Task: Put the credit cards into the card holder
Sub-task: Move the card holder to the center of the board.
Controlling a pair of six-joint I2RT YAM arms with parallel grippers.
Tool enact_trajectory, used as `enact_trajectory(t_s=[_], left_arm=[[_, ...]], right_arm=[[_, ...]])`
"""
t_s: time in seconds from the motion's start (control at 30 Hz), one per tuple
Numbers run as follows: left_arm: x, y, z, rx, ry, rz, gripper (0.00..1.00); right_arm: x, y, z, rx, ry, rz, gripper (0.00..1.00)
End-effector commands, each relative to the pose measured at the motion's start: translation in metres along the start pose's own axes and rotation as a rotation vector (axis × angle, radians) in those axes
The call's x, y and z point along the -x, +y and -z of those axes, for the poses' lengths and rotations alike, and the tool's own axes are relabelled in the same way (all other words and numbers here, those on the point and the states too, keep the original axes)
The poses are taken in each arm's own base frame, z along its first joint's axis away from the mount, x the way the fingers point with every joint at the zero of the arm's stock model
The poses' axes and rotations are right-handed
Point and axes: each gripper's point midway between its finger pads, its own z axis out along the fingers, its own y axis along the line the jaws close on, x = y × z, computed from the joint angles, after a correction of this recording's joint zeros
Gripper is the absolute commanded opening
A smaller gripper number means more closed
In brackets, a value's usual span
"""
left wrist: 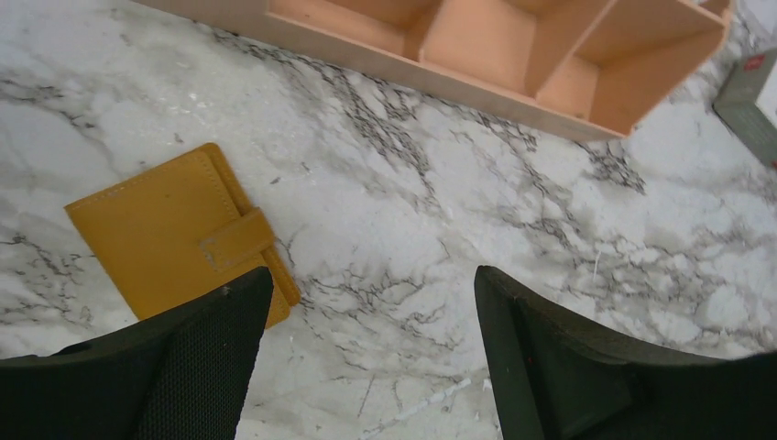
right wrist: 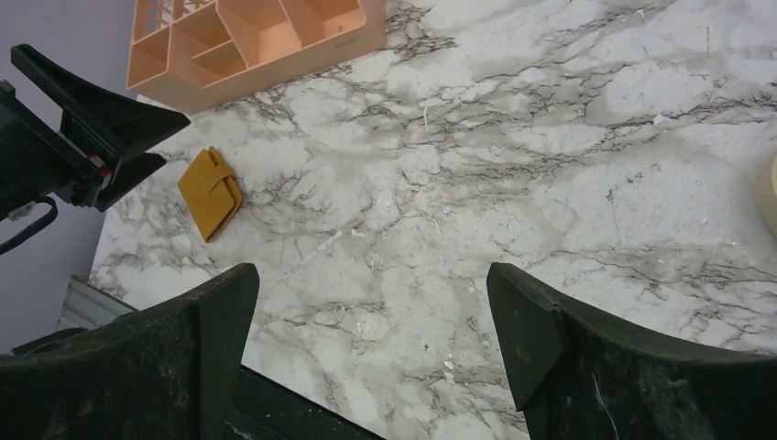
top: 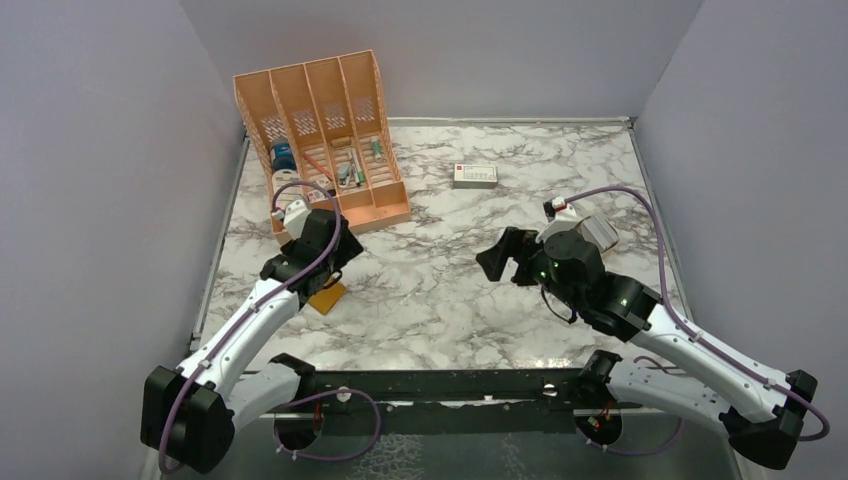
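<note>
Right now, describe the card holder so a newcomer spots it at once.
Find the peach desk organiser at the table's far left. Just this side of it, by the left gripper, the card holder lies closed on the marble. It's small, flat, darker mustard-yellow, with a strap tab.

The top view looks down from high behind the robot onto the white-and-grey marbled desk [top: 450, 290]. The left wrist view sits close above the flat mustard-orange folding wallet [left wrist: 174, 238]. The right wrist view, farther off, faces leftward and shares that wallet and the orange slotted plastic organiser [right wrist: 275, 71].
</note>
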Motion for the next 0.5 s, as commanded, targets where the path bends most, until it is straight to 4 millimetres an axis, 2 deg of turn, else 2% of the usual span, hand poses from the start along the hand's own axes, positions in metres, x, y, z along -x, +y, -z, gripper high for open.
enact_trajectory(t_s=[0.0,0.2,0.47], left_arm=[[0.009,0.042,-0.011,0.155,-0.068,0.144,0.83],[-0.007,0.074,-0.024,0.249,-0.021,0.212,0.83],[-0.024,0.091,-0.035,0.314,0.010,0.206,0.83]], right_arm=[[0.010,0.000,0.006,-0.008,-0.028,0.019,0.97],[0.013,-0.007,0.012,-0.031,-0.043,0.023,0.97],[0.013,-0.009,0.015,-0.027,-0.051,0.015,0.97]])
